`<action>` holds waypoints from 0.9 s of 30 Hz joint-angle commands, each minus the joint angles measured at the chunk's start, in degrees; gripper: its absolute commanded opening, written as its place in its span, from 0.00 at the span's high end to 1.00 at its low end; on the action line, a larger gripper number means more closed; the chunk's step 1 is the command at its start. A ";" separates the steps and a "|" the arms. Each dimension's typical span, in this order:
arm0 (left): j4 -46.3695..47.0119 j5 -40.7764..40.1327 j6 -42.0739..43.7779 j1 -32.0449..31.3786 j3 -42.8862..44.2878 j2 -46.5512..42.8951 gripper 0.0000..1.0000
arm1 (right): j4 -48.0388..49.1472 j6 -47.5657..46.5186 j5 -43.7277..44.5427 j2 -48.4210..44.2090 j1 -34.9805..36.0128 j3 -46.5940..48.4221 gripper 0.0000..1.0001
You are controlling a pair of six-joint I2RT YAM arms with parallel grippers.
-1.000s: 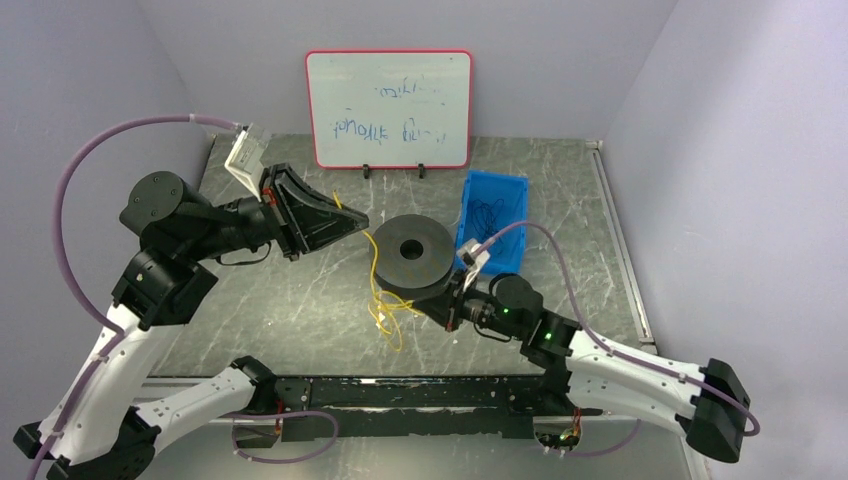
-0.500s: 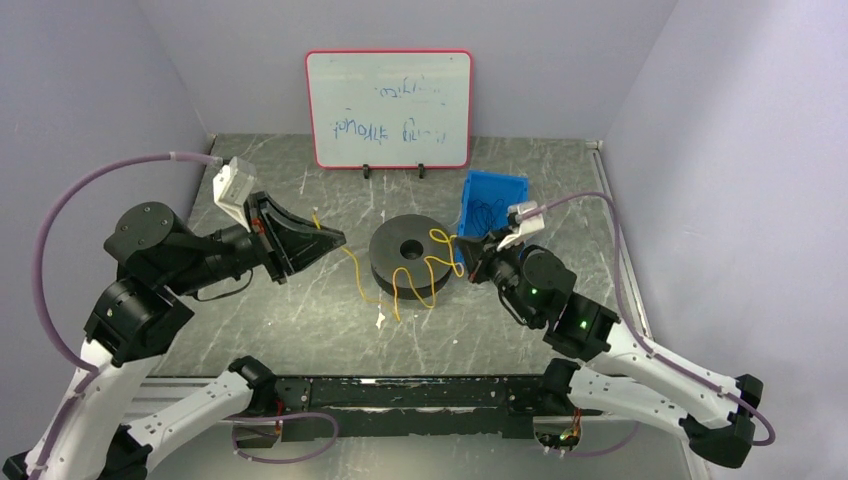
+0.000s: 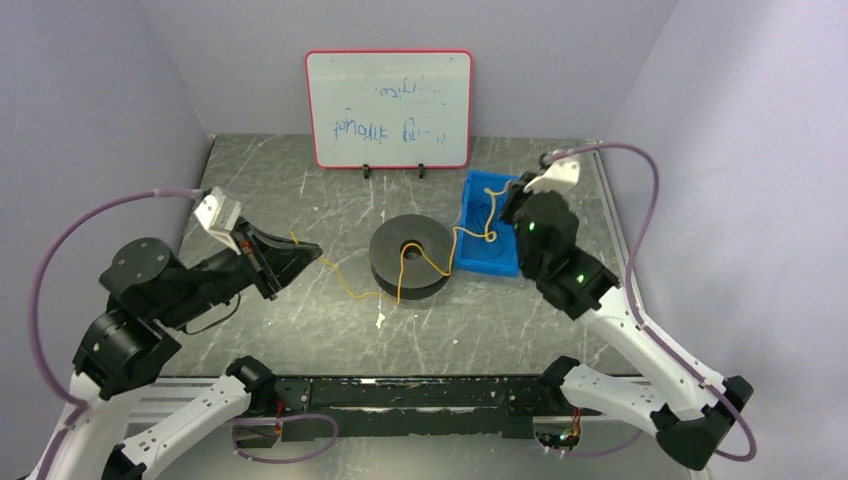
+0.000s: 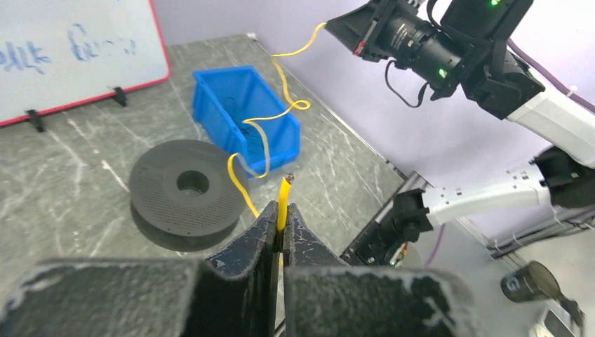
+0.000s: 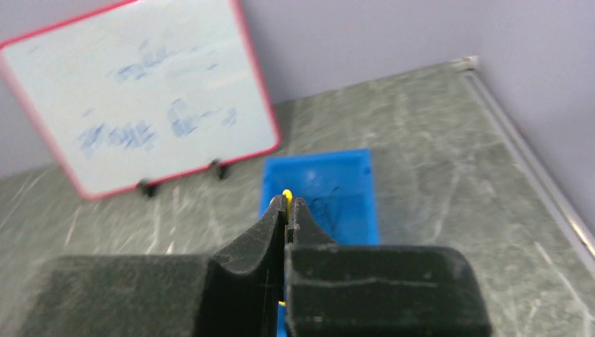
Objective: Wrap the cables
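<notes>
Wrapping looks to be under way but barely started, so treat this as the moment to set up the first proper turn. Your left gripper [image 4: 281,210] has its jaws pinched shut on one end of the yellow cable [image 4: 283,200], with a short stub poking out past the tips. Your right gripper [image 5: 288,203] has its jaws closed just as tightly on the other end, a small yellow nub showing between them, and it hangs above the blue bin [image 3: 488,262]. Between the two arms the cable sags from the left jaws down toward the worktop [image 3: 300,320], crosses the black spool [image 4: 161,200] near its centre hole, then climbs in a loose curl past the bin's near corner to the right jaws. From the overhead view you cannot tell whether the strand passes round the spool's waist or merely lies across its top face; it reads more like a drape than a turn. I judge the next move calls for one arm to anchor its end low and close to the spool while the other carries its end round the rim, with enough tension to take out the slack curl. Watch the bin wall, since the loop hangs just beside it and could snag there, and pull gently, because so thin a strand may slip out of the jaws
</notes>
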 commanded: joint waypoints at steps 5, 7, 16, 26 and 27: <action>-6.32 -11.96 3.78 -0.27 6.55 -6.05 0.93 | -3.53 8.78 -9.60 4.82 -19.07 3.82 1.00; -6.94 -14.38 4.59 -0.20 8.07 -7.95 0.93 | -3.69 10.40 -10.85 5.67 -22.04 3.63 1.00; -12.27 -25.26 7.42 -0.27 16.91 -12.79 0.93 | -3.42 15.32 -12.24 7.05 -33.88 0.04 1.00; -17.05 -29.77 8.94 -0.33 25.47 -15.65 0.93 | -5.85 19.80 -3.26 9.84 -42.49 -0.87 1.00; -17.48 -29.91 9.19 -0.29 26.42 -15.80 0.93 | -6.15 20.43 -2.67 10.06 -43.22 -1.00 1.00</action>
